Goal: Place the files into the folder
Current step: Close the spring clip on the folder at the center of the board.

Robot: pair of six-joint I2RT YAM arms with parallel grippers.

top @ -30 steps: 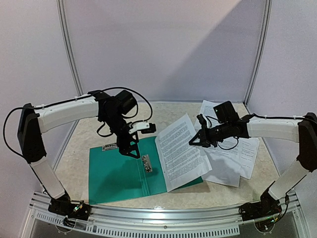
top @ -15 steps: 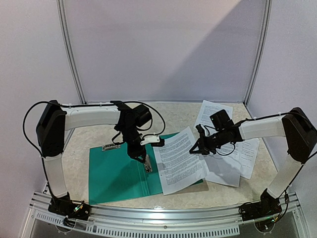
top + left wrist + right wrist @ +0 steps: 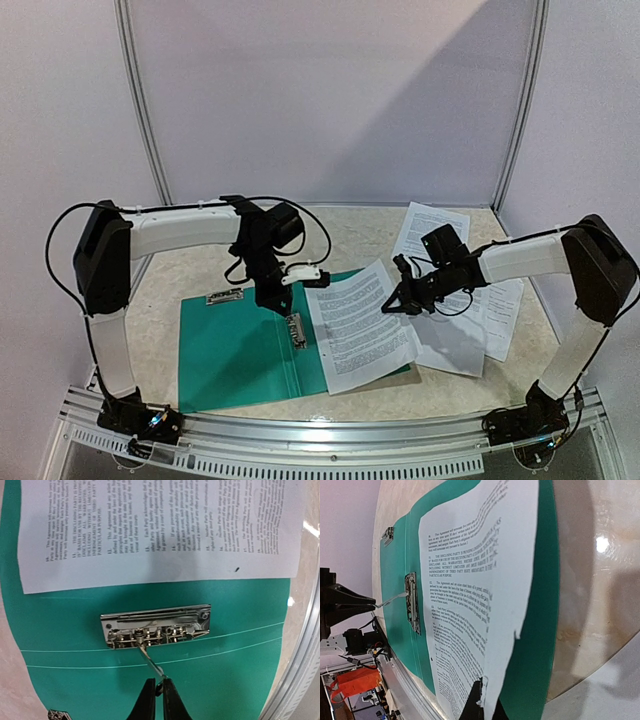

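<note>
The teal folder [image 3: 235,355] lies open on the table, its metal clip [image 3: 296,330] on the spine. In the left wrist view the clip [image 3: 156,626] has its thin lever [image 3: 149,661] raised, and my left gripper [image 3: 159,687] is shut on the lever's tip. One of the files, a printed sheet [image 3: 360,322], rests over the folder's right half. My right gripper [image 3: 393,300] is shut on its right edge. The right wrist view shows this sheet [image 3: 475,605] pinched between the right gripper [image 3: 482,705] jaws, over the folder [image 3: 540,655].
More printed sheets [image 3: 475,330] lie spread on the table to the right of the folder. A second metal clip [image 3: 225,296] sits by the folder's far left corner. A metal rail [image 3: 330,440] runs along the near table edge. Enclosure walls stand close on both sides.
My left gripper came down onto the clip and closed on its lever. The right gripper lowered the sheet over the folder.
</note>
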